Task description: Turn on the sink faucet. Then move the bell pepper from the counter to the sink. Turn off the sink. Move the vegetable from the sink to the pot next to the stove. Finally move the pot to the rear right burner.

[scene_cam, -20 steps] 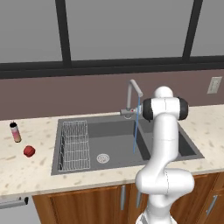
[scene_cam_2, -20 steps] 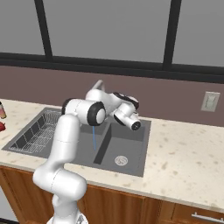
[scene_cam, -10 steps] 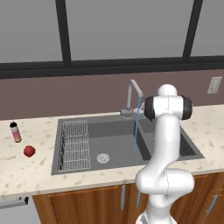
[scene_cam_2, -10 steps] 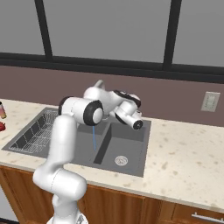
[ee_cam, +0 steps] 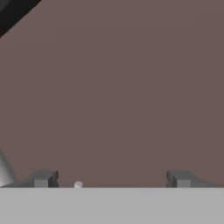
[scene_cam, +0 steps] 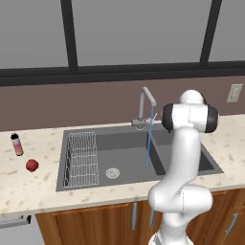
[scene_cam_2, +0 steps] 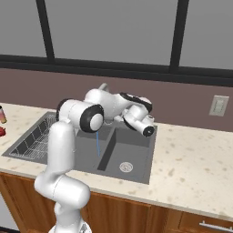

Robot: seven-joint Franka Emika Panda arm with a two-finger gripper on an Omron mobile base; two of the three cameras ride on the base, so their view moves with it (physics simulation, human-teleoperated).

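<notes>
Red bell pepper [scene_cam: 32, 165] sits on the counter [scene_cam: 28, 186], well off to my gripper's [ee_cam: 111, 179] left, beyond the sink [scene_cam: 124, 143]; my jaws stand wide, empty.

White arm bent forward at the elbow, gripper [ee_cam: 112, 179] wide open, holding nothing

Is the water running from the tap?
Yes, it is on. A thin blue stream falls from the tap's spout straight down into the sink.
</notes>
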